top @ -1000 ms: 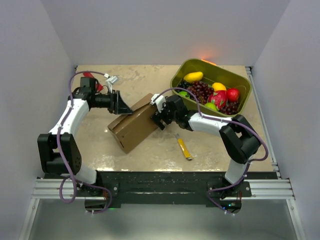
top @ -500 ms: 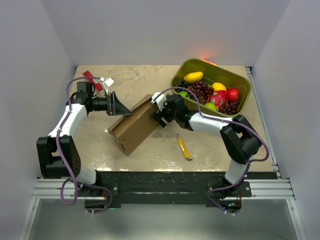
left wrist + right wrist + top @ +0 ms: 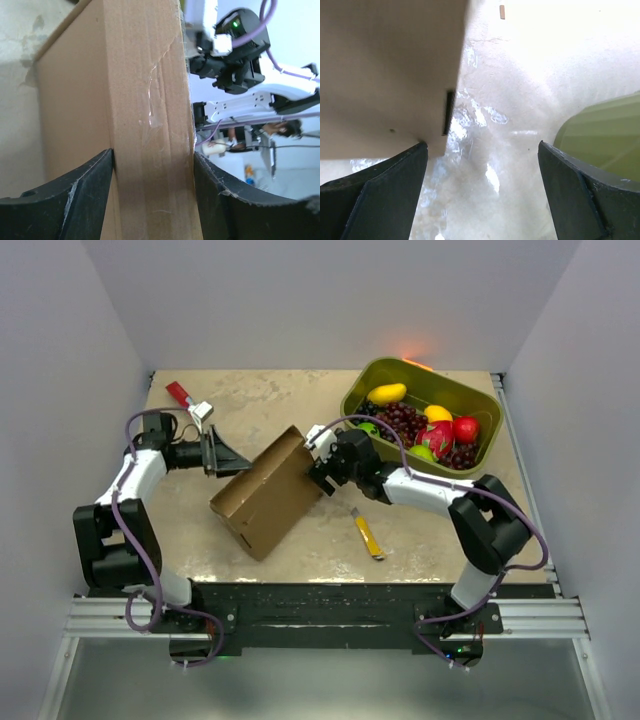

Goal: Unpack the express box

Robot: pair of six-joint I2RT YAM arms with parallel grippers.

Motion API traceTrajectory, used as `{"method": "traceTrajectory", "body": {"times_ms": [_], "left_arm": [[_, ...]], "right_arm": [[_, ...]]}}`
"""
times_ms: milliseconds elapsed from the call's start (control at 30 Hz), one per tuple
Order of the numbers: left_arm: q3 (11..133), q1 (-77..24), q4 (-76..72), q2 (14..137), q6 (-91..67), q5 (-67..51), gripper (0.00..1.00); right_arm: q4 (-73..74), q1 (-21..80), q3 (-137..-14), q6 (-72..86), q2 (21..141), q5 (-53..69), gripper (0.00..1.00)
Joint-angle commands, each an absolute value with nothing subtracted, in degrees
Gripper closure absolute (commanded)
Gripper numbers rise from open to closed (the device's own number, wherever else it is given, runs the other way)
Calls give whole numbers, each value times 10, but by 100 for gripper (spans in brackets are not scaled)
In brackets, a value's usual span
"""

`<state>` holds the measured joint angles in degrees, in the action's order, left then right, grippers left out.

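The express box [image 3: 265, 495] is a plain brown cardboard mailer lying slantwise in the middle of the table. My left gripper [image 3: 228, 456] is shut on its far left end. In the left wrist view both black fingers [image 3: 90, 185] press the box's narrow side [image 3: 145, 125]. My right gripper [image 3: 323, 476] is open at the box's right corner. In the right wrist view the box [image 3: 385, 75] fills the upper left, its corner just above my left finger [image 3: 395, 175], and only bare table shows between the jaws of my right gripper [image 3: 482, 150].
An olive-green tub [image 3: 480, 405] of fruit stands at the back right; its wall shows in the right wrist view [image 3: 605, 130]. A yellow box cutter lies right of the box. A red item [image 3: 180, 393] lies at the back left.
My left arm has drawn back to the left with the box end in its grip. The box has shifted left and turned a little. The right gripper stayed at its right corner.
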<state>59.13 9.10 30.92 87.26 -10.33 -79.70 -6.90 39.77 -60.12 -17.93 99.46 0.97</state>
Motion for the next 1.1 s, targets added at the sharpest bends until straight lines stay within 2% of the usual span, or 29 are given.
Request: {"method": "traceTrajectory", "body": {"times_ms": [0, 133, 200, 267, 400, 667, 1067], "left_arm": [[633, 113, 395, 885, -59, -847, 91], [664, 114, 383, 880, -66, -833, 92], [682, 113, 389, 879, -64, -830, 93], [703, 114, 387, 878, -62, -827, 94], [711, 114, 376, 876, -72, -817, 97], [730, 112, 372, 869, -58, -766, 100], [709, 98, 372, 848, -52, -716, 100]], "right_arm": [[-83, 396, -578, -203, 946, 25, 7], [-55, 396, -597, -222, 911, 67, 8], [-45, 396, -619, -251, 883, 133, 9], [-23, 396, -631, -314, 846, 215, 11], [59, 411, -659, -447, 817, 299, 12], [52, 457, -671, -598, 833, 311, 10], [40, 481, -744, -647, 907, 284, 9]]}}
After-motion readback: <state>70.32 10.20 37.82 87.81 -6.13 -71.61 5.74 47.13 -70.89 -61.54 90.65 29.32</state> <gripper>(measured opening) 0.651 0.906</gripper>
